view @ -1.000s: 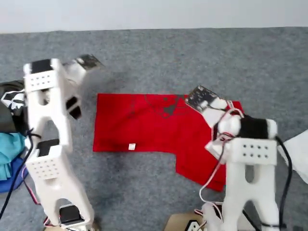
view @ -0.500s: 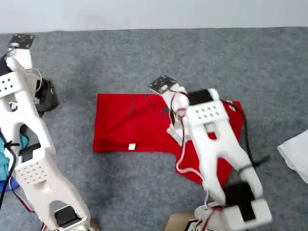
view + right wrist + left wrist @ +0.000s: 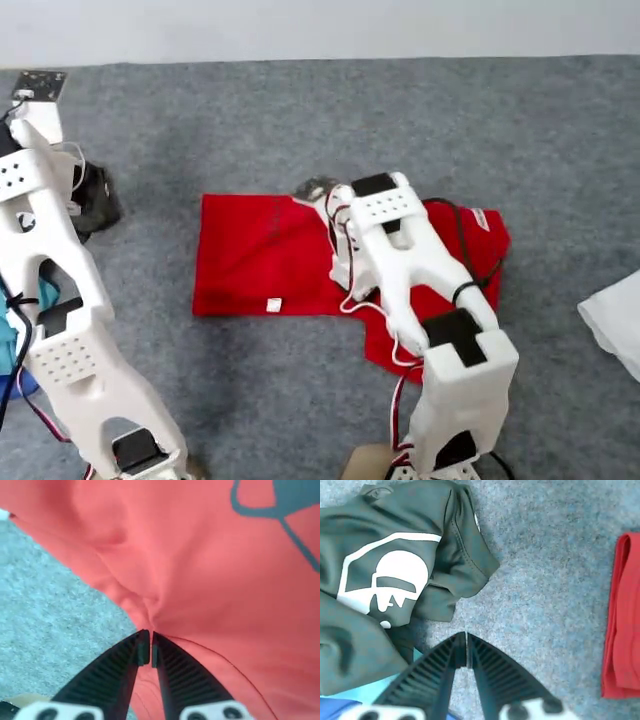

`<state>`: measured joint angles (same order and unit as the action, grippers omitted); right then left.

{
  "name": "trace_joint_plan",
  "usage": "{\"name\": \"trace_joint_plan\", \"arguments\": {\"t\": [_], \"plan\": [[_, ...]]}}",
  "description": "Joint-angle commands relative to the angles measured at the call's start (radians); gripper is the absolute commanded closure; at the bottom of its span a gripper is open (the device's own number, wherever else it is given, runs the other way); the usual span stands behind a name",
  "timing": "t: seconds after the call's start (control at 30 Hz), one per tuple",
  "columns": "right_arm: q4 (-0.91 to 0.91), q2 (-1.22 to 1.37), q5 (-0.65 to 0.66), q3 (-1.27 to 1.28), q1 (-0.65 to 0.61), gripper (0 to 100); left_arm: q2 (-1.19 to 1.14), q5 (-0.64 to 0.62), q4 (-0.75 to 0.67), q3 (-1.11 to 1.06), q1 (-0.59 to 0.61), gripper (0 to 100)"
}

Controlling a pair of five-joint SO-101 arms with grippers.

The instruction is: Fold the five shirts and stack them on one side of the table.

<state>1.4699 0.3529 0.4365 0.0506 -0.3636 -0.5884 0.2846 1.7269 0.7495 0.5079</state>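
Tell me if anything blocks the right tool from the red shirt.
Nothing visible does: the right tool is shut on nothing, just above the red shirt.

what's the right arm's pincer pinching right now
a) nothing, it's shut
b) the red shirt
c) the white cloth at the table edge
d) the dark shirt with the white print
a: in the right wrist view the right pincer is shut, and the red shirt lies below its tips, not drawn in between them.
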Motion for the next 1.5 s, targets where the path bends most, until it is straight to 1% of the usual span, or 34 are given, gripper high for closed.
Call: {"name": "trace_joint_plan", "arguments": {"t": [0.0,0.2,0.3,0.4,0.47,0.53,0.63,0.73,0.83,0.93,1.0,1.3,1.47], "plan": [[0.019,0.004,-0.006,-0.051,-0.005,98.8,0.058,-0.008,0.025,0.031,0.006,100],[0.140,0.002,-0.005,-0.061,-0.005,98.8,0.057,-0.006,0.015,0.031,0.006,100],[0.173,-0.048,-0.006,-0.129,-0.018,98.8,0.061,-0.006,0.009,0.039,0.014,100],[0.174,-0.093,-0.011,-0.227,-0.059,98.8,0.068,-0.008,-0.014,0.041,0.035,100],[0.165,-0.096,-0.011,-0.281,-0.108,98.8,0.068,-0.015,-0.034,0.041,0.060,100],[0.150,-0.096,-0.012,-0.308,-0.176,98.8,0.066,-0.055,-0.048,0.041,0.089,100],[0.093,-0.096,-0.006,-0.315,-0.289,98.8,0.060,-0.107,-0.060,0.041,0.127,100],[0.025,-0.087,-0.006,-0.313,-0.381,98.4,0.060,-0.120,-0.060,0.038,0.153,100],[-0.035,-0.036,-0.006,-0.325,-0.426,95.7,0.058,-0.120,-0.060,0.033,0.176,100],[-0.064,0.038,-0.012,-0.381,-0.440,85.8,0.058,-0.120,-0.060,0.033,0.193,100],[-0.056,0.091,-0.012,-0.446,-0.453,82.5,0.058,-0.120,-0.060,0.033,0.203,100],[-0.044,0.320,-0.012,-0.712,-0.553,84.0,0.057,-0.120,-0.060,0.031,0.209,100],[-0.044,0.424,-0.012,-0.793,-0.558,84.2,0.057,-0.120,-0.060,0.031,0.209,100]]}}
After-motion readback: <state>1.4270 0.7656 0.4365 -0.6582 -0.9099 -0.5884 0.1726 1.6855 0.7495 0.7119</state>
